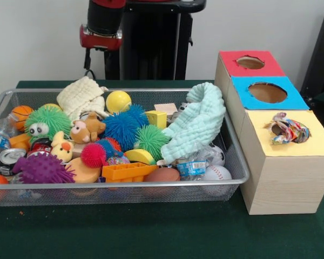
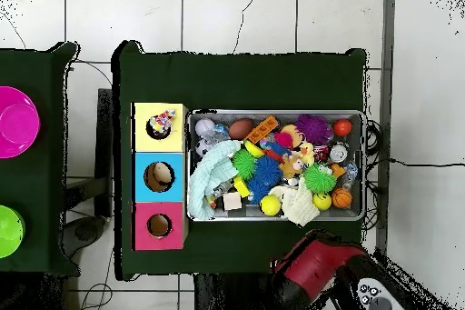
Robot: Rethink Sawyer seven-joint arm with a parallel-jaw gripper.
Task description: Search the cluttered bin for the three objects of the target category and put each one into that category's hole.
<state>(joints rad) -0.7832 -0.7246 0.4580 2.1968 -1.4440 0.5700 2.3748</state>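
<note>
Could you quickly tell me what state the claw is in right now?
Claw: cannot be told; only the arm shows, drawn back behind the bin.

A dark green table [image 1: 151, 232] carries a wire bin [image 1: 119, 191] of toys on the left and, touching it on the right, a wooden box [image 1: 283, 181] with red, blue and yellow holed tops

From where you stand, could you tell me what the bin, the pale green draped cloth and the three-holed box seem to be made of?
The silver mesh bin looks like woven metal wire with a shiny rim. The pale green draped cloth appears to be soft crinkled fabric, probably cotton, judging by its puckered folds. The three-holed box shows pale wood grain on its sides; its red, blue and yellow tops look like matte paper or paint.
</note>
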